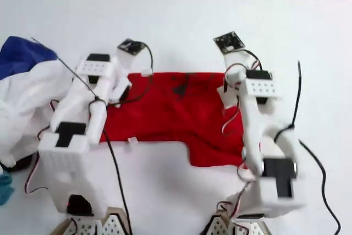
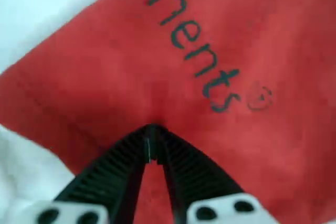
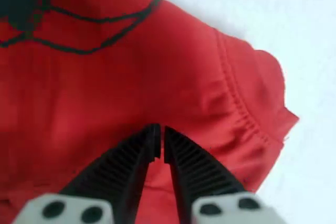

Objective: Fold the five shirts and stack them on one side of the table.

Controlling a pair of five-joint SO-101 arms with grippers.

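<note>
As the red shirt [image 1: 176,114] lies across the worktop [image 1: 181,26] with its long axis left to right, the left pincer [image 2: 151,142] is closed empty just above cloth near its left end; the right pincer [image 3: 159,142] is closed empty just above cloth near its right end, each arm nearest its own side.

You see a red shirt [image 1: 176,114] with dark, near-black lettering and line print on a white bench [image 1: 176,26]. The side pile has a white shirt [image 1: 27,97] and a blue shirt [image 1: 22,53]. Your left end effector [image 2: 150,148] and right end effector [image 3: 159,145] both have black ribbed fingers and white bases.
</note>
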